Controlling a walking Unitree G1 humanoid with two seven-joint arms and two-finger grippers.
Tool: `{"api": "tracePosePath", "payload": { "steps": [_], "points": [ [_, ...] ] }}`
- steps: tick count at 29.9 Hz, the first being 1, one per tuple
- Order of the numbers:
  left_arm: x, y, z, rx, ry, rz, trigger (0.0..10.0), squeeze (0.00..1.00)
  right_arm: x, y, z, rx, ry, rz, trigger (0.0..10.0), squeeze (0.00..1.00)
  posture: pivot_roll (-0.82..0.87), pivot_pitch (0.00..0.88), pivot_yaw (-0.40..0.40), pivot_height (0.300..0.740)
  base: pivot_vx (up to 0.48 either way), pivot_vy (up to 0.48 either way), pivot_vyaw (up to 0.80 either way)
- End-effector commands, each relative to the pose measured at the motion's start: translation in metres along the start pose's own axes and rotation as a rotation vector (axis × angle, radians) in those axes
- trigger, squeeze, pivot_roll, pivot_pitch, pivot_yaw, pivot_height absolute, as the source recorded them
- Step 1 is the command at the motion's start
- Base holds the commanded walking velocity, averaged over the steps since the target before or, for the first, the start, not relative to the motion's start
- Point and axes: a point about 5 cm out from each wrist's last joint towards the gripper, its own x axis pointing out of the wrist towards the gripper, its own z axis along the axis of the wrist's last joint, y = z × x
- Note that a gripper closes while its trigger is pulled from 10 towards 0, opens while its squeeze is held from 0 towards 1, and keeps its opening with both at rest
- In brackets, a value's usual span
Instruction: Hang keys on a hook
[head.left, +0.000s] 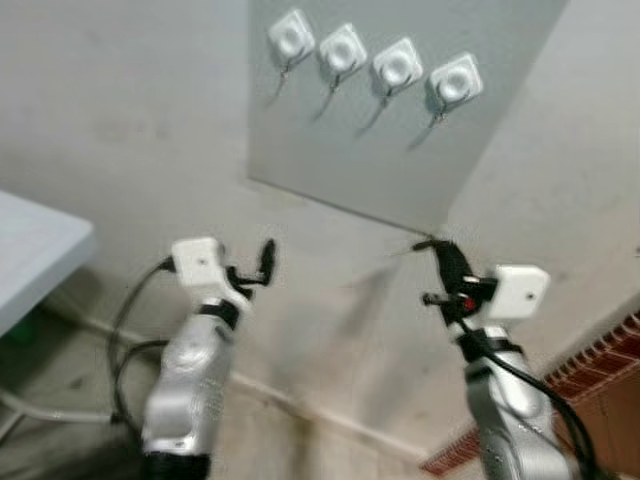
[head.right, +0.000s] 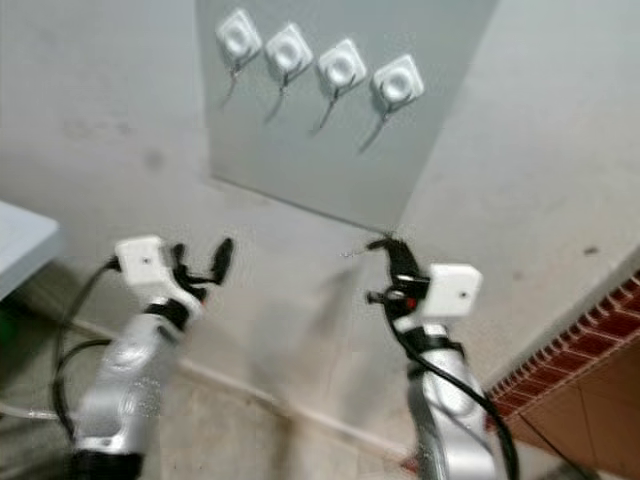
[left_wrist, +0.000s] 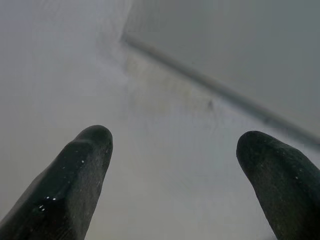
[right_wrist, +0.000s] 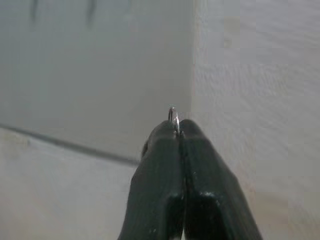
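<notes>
progress: key ring (right_wrist: 173, 116) is sitting pinched between the right gripper (right_wrist: 179, 131) fingers, which are pressed together on it, just a sliver of metal loop poking out past the tips. can't make out the keys themselves. right gripper (head.left: 432, 245) is pointing up at the wall, just under the lower edge of the grey panel (head.left: 400, 150), near its lower corner. four white hooks (head.left: 398, 68) are sitting in a row high on that panel, all looking bare, well above the ring. left gripper (head.left: 262, 262) is raised beside it with fingers (left_wrist: 80, 170) spread wide, holding nothing, facing blank wall. so pickup is looking done; lift to hook height and threading the ring over a hook are remaining. nothing is hanging yet.
</notes>
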Motion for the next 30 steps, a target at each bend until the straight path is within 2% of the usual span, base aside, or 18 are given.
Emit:
{"api": "tracePosePath", "payload": {
  "steps": [1, 8, 11, 12, 14, 22, 30],
  "points": [
    [-0.003, 0.008, 0.001, 0.016, -0.001, 0.033, 10.0, 0.0, 0.001, 0.006, 0.002, 0.01, -0.007, 0.018, 10.0, 0.0, 0.04, 0.075, -0.112, 0.74, 0.0, 0.0, 0.0],
    [-0.004, -0.003, 0.008, 0.025, -0.023, -0.056, 10.0, 0.0, 0.003, 0.009, 0.002, 0.015, -0.001, 0.043, 10.0, 0.0, 0.05, 0.071, -0.116, 0.74, 0.0, 0.0, 0.0],
    [-0.005, -0.019, 0.013, 0.121, -0.041, -0.153, 10.0, 0.0, 0.007, 0.012, 0.006, 0.028, -0.015, 0.078, 10.0, 0.0, 0.05, 0.068, -0.118, 0.74, 0.0, 0.0, 0.0],
    [-0.005, -0.022, 0.014, 0.124, -0.042, -0.172, 10.0, 0.0, 0.008, 0.013, 0.007, 0.03, -0.02, 0.087, 10.0, 0.0, 0.05, 0.068, -0.119, 0.74, 0.0, 0.0, 0.0],
    [-0.005, -0.04, 0.021, 0.177, -0.067, -0.273, 10.0, 0.0, 0.014, 0.022, 0.018, 0.055, -0.055, 0.155, 10.0, 0.0, 0.05, 0.068, -0.119, 0.74, 0.0, 0.0, 0.0],
    [-0.005, -0.061, 0.035, 0.183, -0.1, -0.388, 10.0, 0.0, 0.029, 0.031, 0.037, 0.063, -0.12, 0.231, 10.0, 0.0, 0.04, 0.077, -0.113, 0.74, 0.0, 0.0, 0.0],
    [-0.006, -0.073, 0.052, 0.192, -0.144, -0.441, 10.0, 0.0, 0.042, 0.034, 0.057, 0.066, -0.187, 0.306, 10.0, 0.0, 0.04, 0.09, -0.11, 0.74, 0.0, 0.0, 0.0]
  ]
}}
